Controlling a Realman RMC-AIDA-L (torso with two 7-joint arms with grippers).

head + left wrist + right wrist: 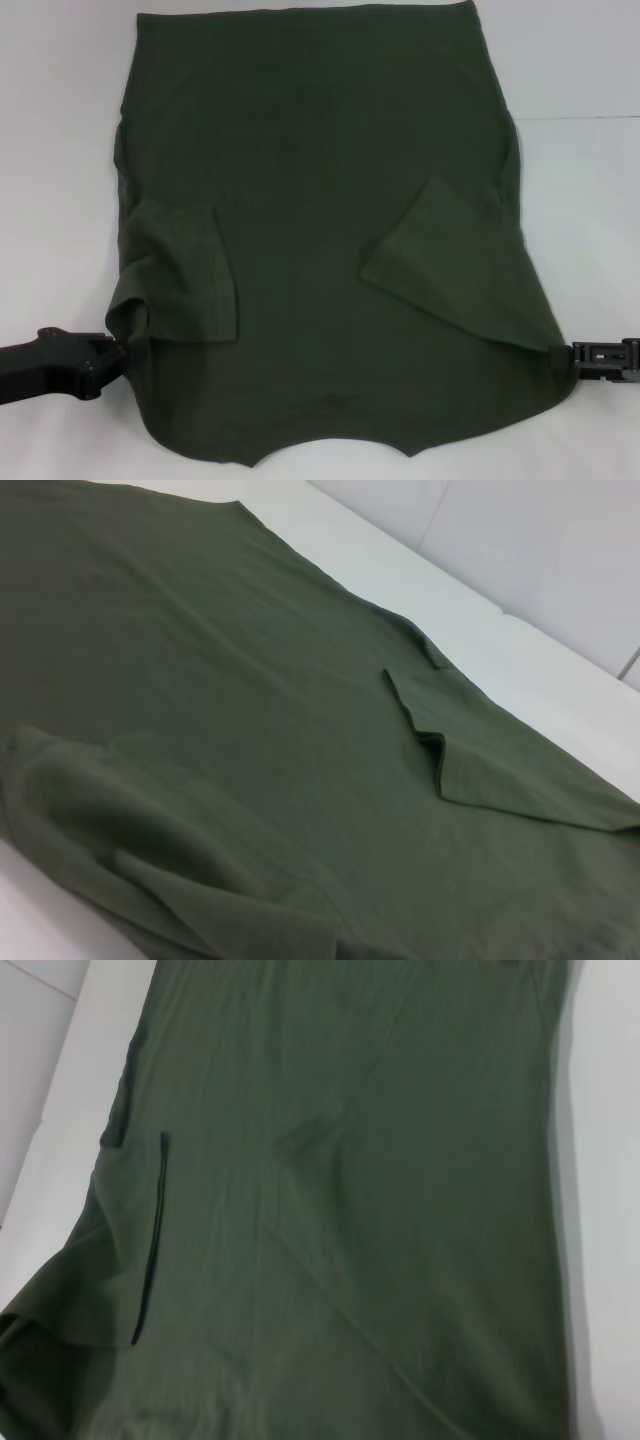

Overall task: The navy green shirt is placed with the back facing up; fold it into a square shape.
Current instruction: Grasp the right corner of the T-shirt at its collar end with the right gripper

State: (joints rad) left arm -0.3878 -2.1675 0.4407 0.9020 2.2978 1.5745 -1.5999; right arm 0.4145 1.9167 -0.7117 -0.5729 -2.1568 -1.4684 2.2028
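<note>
- Shirt (320,200) lies flat on the white counter (60,150), collar end nearest the robot, hem at the far edge.
- Left tool (118,352) is low at the shirt's near-left edge, at the folded sleeve's corner. Cloth bunches up right at its tip, so it looks clamped on the fabric, but the fingers are hidden; can't tell for sure.
- Right tool (560,355) is low at the near-right edge, tip touching the shirt's corner. Grip state: can't tell either.
- Both sleeves are folded inward onto the body: left sleeve (185,270) lies as a flap, right sleeve (440,250) angles in as a pointed flap.
- Left wrist view: cloth wrinkled close to the camera, right-sleeve flap farther off.
- Right wrist view: shirt mostly smooth, left-sleeve hem edge visible.
- Farther half of the shirt is flat, sides unfolded.
</note>
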